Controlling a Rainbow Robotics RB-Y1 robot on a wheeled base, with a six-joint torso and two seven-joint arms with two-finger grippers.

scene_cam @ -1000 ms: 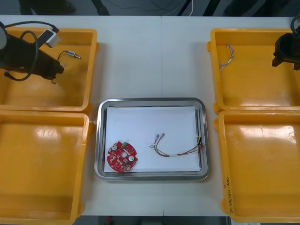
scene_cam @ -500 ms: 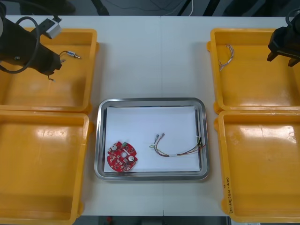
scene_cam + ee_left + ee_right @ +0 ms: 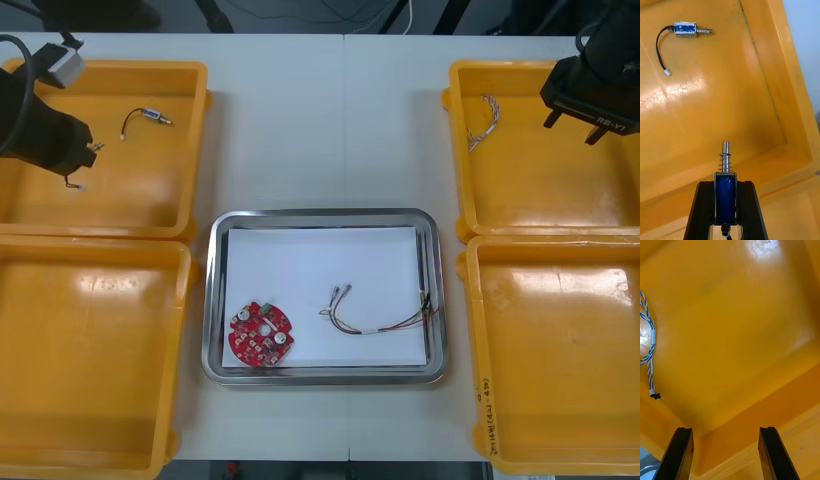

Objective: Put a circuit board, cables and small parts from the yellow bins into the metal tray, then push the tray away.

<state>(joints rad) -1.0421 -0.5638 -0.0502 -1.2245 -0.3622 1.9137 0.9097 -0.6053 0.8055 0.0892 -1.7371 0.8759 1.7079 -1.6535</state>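
My left gripper (image 3: pixel 725 204) is shut on a small metal part (image 3: pixel 725 183) with a blue body and a sprung pin, held above the far left yellow bin (image 3: pixel 150 195). In the front view that gripper (image 3: pixel 85 155) hangs over the bin's left side, a thin black lead dangling below it. A second small metal part (image 3: pixel 150 116) (image 3: pixel 685 29) with a black lead lies on the bin floor. My right gripper (image 3: pixel 725 452) (image 3: pixel 568 125) stands open above the far right yellow bin (image 3: pixel 470 190), where a twisted blue and white cable (image 3: pixel 483 120) (image 3: pixel 649 352) lies. The metal tray (image 3: pixel 322 216) holds a red circuit board (image 3: pixel 261 334) and a red and yellow cable (image 3: pixel 378 318).
Two near yellow bins, the left one (image 3: pixel 90 350) and the right one (image 3: pixel 560 350), flank the tray. Bare table (image 3: pixel 330 120) lies beyond the tray, between the far bins.
My left gripper has moved left, away from the part lying in the bin, carrying a small metal part. My right gripper has shifted left over the far right bin.
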